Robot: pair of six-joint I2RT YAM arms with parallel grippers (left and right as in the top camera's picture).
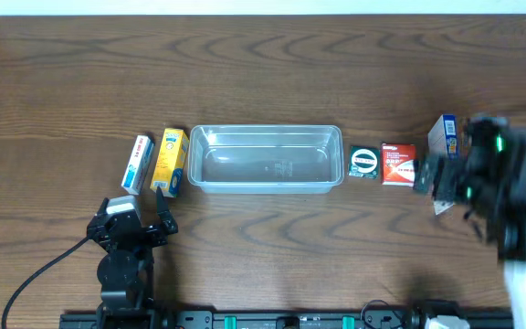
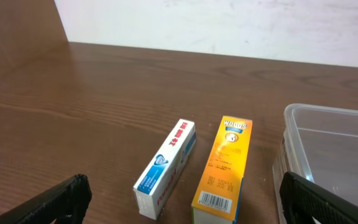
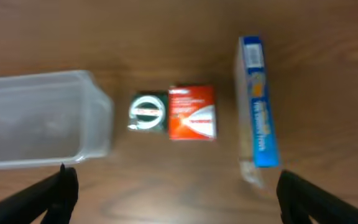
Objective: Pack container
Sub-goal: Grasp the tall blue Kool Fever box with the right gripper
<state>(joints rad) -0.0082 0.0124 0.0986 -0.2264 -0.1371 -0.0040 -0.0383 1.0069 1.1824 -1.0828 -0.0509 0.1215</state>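
Left gripper (image 1: 135, 206): fingers wide apart, empty, facing the yellow box (image 1: 170, 162) and white box (image 1: 138, 163), probably choosing one.
Right gripper (image 3: 176, 194): fingers spread, empty, over the red box (image 3: 192, 112).
Container (image 1: 265, 186): mid-table, empty, boxes at both ends, so either arm can reach it.

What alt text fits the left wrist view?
A white-and-blue cardboard box and a yellow-orange cardboard box labelled WOODS lie side by side on a dark wooden table, the white one on the left. A corner of a clear rectangular plastic container shows at the right edge. The black fingers of the left gripper, spread open, frame the bottom corners.
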